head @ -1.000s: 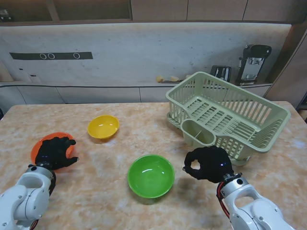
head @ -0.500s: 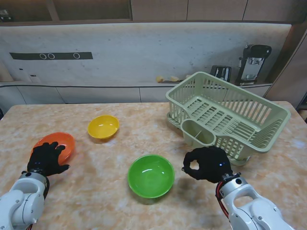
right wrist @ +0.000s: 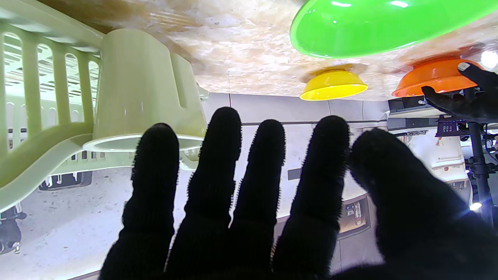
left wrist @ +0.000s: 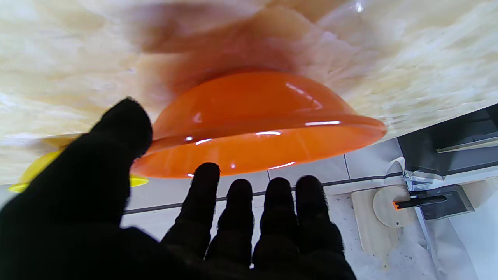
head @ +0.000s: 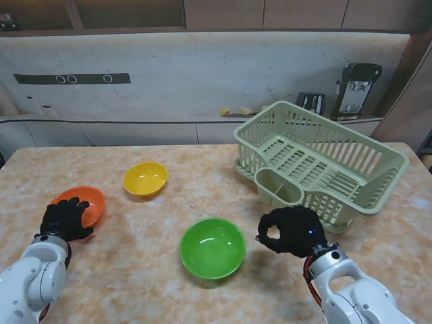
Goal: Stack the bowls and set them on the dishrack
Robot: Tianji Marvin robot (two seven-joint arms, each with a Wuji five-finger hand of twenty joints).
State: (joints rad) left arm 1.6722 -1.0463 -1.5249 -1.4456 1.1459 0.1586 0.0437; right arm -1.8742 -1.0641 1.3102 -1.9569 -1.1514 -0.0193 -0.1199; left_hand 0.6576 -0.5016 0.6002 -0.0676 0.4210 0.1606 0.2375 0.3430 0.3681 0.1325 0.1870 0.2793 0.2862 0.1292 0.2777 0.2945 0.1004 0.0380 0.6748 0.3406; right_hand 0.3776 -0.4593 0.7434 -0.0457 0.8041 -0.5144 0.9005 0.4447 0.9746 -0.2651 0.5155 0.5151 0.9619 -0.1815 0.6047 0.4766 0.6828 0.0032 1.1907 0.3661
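Orange bowl (head: 81,204) sits on the bench (head: 202,196), well to the left of the dishrack (head: 324,162), left of the yellow bowl (head: 145,178) and green bowl (head: 212,247). Your left robot hand (head: 64,219) is at its near rim, fingers spread, holding nothing. Slide the thumb (left wrist: 113,132) under the flared lip and curl the fingers over it before lifting. Your right robot hand (head: 291,231) hovers loosely curled and empty between the green bowl and the dishrack; keep it clear.
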